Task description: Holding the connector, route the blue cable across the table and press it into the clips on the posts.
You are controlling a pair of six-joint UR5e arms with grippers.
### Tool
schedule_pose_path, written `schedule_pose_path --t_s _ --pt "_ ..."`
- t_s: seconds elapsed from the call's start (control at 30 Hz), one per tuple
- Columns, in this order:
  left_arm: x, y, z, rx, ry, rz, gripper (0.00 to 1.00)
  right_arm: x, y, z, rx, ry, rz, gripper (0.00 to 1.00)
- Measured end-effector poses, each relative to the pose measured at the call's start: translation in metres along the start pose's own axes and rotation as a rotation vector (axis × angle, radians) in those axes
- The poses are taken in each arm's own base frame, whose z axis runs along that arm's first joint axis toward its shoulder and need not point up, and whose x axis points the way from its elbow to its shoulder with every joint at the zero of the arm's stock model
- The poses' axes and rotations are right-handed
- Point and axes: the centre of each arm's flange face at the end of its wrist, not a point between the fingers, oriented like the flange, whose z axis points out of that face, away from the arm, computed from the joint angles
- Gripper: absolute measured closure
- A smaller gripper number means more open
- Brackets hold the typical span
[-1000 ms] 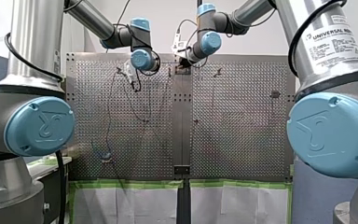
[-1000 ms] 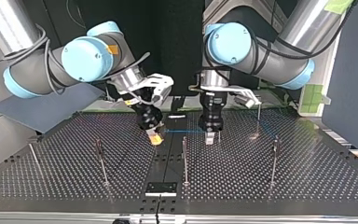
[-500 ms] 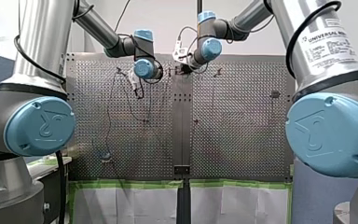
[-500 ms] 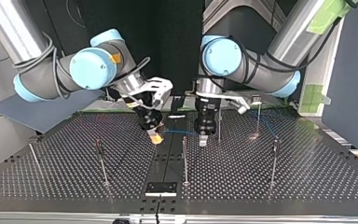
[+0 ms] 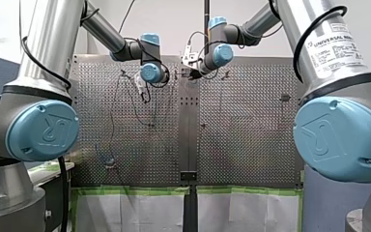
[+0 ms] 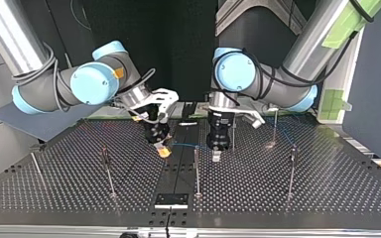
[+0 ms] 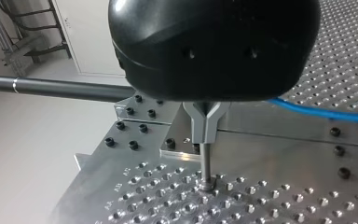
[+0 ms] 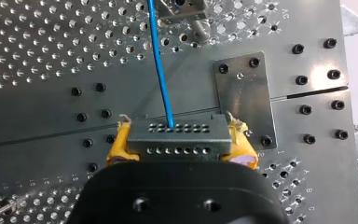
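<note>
slid left gripper [image 6: 217,154] toward top view's left, fingers [image 7: 207,126] pinched together; clamping connector [image 8: 177,135] in right gripper [image 8: 181,140], blue cable's [image 8: 161,60] length running straight ahead toward left gripper.

light: bright, even; glare: sheen on perforated table [image 6: 327,191]; top view: dark backdrop; shadows: soft
</note>
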Motion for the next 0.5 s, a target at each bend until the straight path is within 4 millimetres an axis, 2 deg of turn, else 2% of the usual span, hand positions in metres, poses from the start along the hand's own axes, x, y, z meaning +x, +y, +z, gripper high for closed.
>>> schedule_pose_path --t_s 0.33,0.5 --pt "-0.009 0.008 0.011 0.005 -0.023 -0.008 1.0 0.001 0.01 0.003 -0.001 0.002 0.001 1.0" --pt "-0.005 0.012 0.022 0.012 -0.015 -0.01 1.0 0.002 0.012 0.004 0.0 0.003 0.002 1.0"
